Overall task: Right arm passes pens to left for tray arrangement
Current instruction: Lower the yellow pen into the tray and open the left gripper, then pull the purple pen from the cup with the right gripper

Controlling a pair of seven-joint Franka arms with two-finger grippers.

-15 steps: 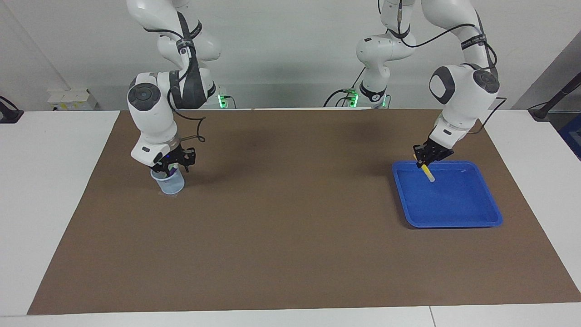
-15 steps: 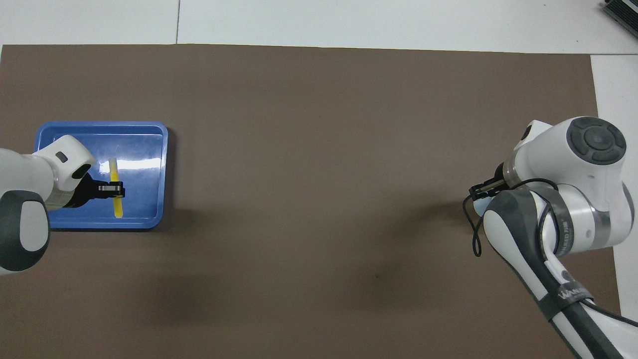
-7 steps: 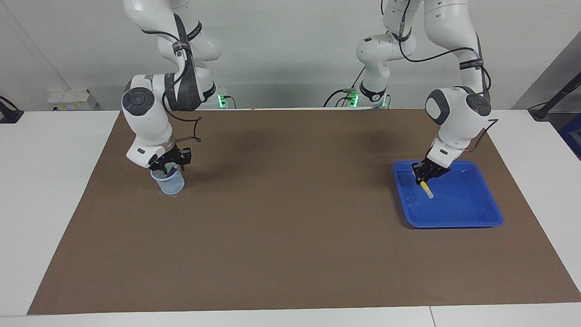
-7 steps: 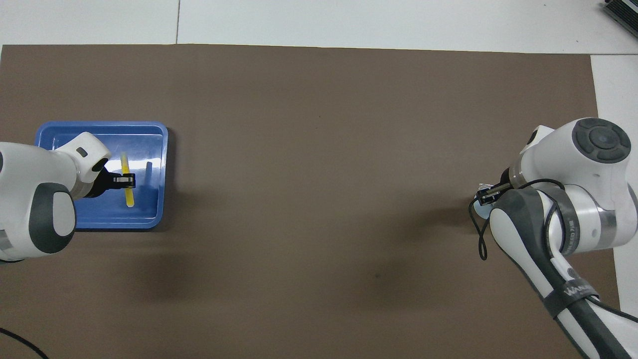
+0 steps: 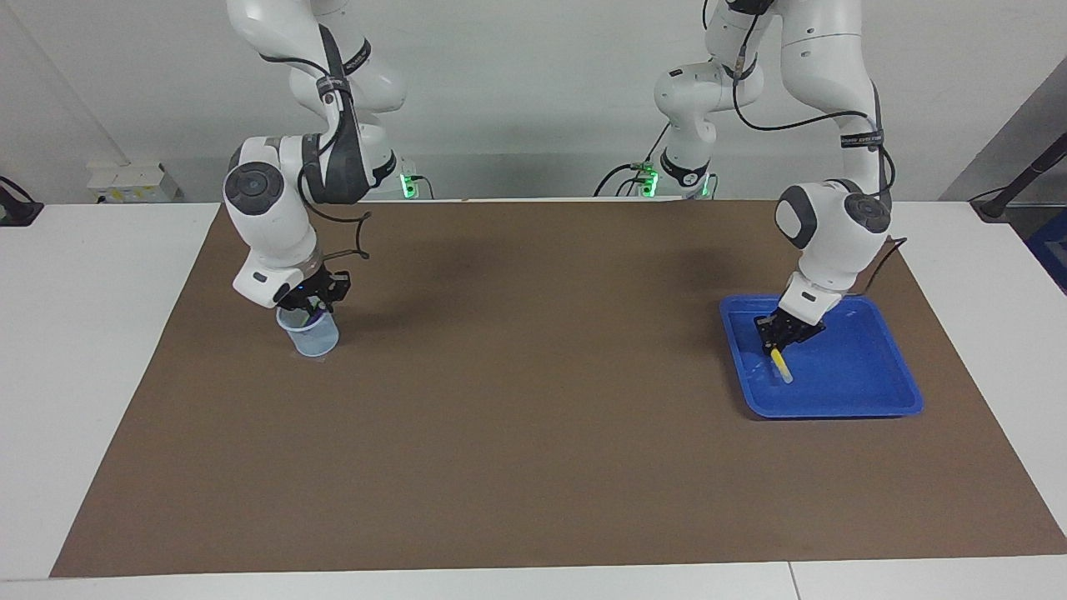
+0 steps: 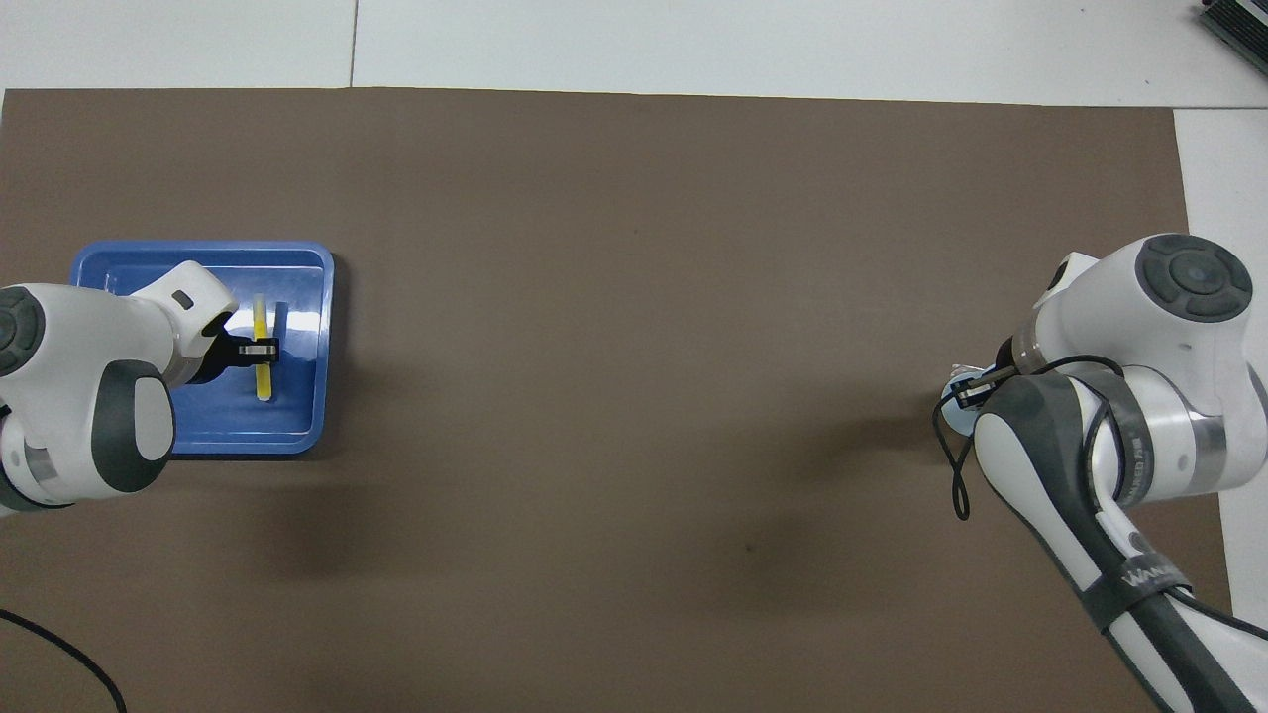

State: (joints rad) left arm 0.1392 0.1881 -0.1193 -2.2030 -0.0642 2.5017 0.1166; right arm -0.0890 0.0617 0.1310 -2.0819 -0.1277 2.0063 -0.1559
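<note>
Left gripper (image 5: 782, 343) clamped on yellow pen (image 5: 780, 363), now lower in tray (image 5: 867, 404), right gripper (image 5: 315, 305) in cup (image 5: 310, 335), jaw state unclear

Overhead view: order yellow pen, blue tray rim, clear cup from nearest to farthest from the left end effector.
1. Yellow pen: held in the left end effector, low over the tray.
2. Blue tray: directly beneath, at the left arm's end of the table.
3. Clear cup: at the right arm's end, mostly hidden under the right end effector, which reaches into it.
</note>
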